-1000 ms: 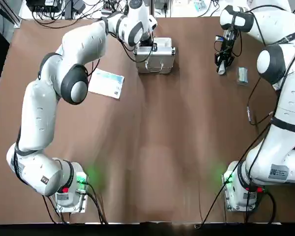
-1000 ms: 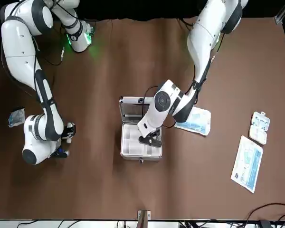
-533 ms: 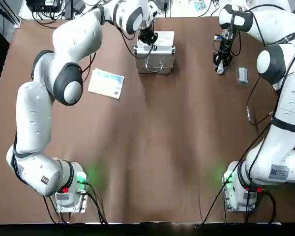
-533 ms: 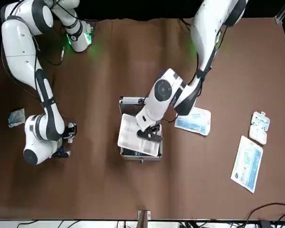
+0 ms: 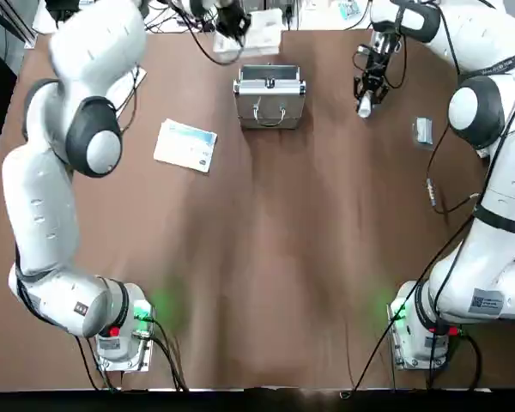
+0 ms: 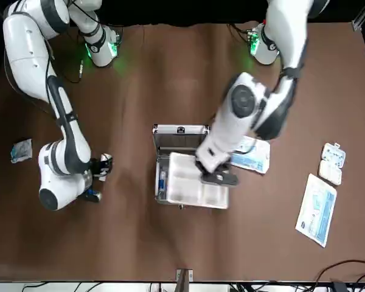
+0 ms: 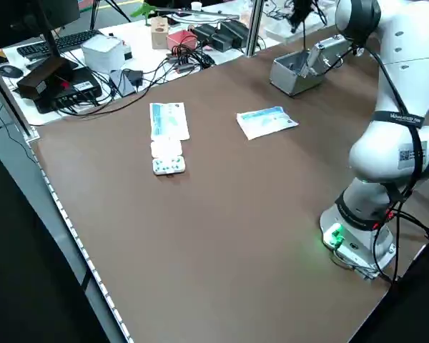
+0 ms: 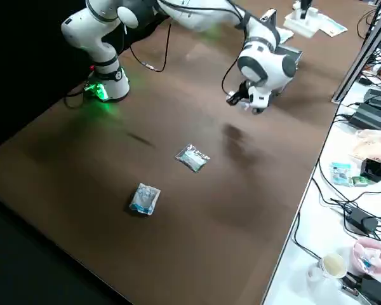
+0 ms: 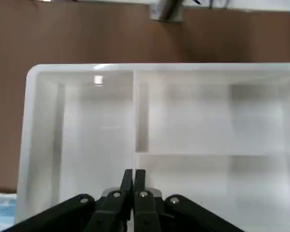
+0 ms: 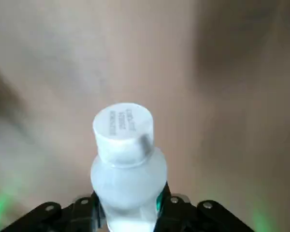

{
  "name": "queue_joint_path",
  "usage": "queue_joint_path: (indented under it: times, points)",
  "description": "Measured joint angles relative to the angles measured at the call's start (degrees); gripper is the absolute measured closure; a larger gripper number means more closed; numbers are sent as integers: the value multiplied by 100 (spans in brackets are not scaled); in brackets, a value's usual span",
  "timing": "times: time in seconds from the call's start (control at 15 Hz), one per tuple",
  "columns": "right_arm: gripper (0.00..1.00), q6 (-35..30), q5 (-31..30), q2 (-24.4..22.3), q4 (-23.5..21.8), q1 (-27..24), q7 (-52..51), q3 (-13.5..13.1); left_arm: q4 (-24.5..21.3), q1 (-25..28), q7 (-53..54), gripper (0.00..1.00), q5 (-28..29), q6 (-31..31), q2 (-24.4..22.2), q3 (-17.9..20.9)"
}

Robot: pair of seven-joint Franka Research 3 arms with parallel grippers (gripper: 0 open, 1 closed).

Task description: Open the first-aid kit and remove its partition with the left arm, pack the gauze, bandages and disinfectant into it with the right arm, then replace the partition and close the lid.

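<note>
Kit [image 6: 161, 163]: standing open at mid-width on the far half of the table; to be packed and closed.
Left packet [image 5: 185, 146]: lying flat, left of the kit and slightly nearer the robot; probably not for packing.
Right packets [image 8: 192, 157] [image 8: 145, 198]: lying apart from each other on the right side, both outside the kit; perhaps the gauze and bandages, but cannot tell which is which. Left to pack, by the look of it.
Lid [image 5: 270, 112]: swung up on the kit's near side, handle towards the robot; left to close.
Kit's inside: holding a small blue-and-white item [image 6: 162, 181], too small to name.
Right gripper [image 5: 366, 99]: above the table, right of the kit; grasping the disinfectant [image 10: 130, 169], cap showing. Judged next to go into the kit.
Left gripper [image 9: 134, 171]: above the kit, at its left edge; clenched on a divider of the partition [image 6: 182, 179], with the tray lifted out.
Far-left items: printed packet [image 6: 317, 210] and clear case [image 6: 332, 163], lying flat.
Progress: opening and removal apparently done; packing, putting back the partition and closing left. Best to keep the tray clear of the opening meanwhile.
</note>
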Motion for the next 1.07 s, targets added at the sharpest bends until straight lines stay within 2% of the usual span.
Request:
queue_joint_path:
  times: [0.07,0.13,0.27,0.4,0.67,0.87,1.07]
  points:
    - [57,21,158,-57,125,18,601,355,-1,325,3,96,0,-340,-199,5]
    - [57,38,205,-70,223,26,871,541,-8,485,25,96,0,-501,-252,10]
    - [57,205,227,-80,446,54,1359,891,-89,755,71,96,1,-730,-265,26]
    - [57,682,236,-89,568,151,1760,1116,-303,967,105,96,181,-775,-207,64]
    - [57,2109,239,-57,576,628,2489,1181,-618,1294,274,96,1032,-492,289,72]
    - [57,2783,233,39,561,976,2768,1165,-639,1526,630,96,1169,136,774,78]
    - [57,3106,230,170,551,1246,2957,1047,-664,1722,897,96,1192,891,1119,80]
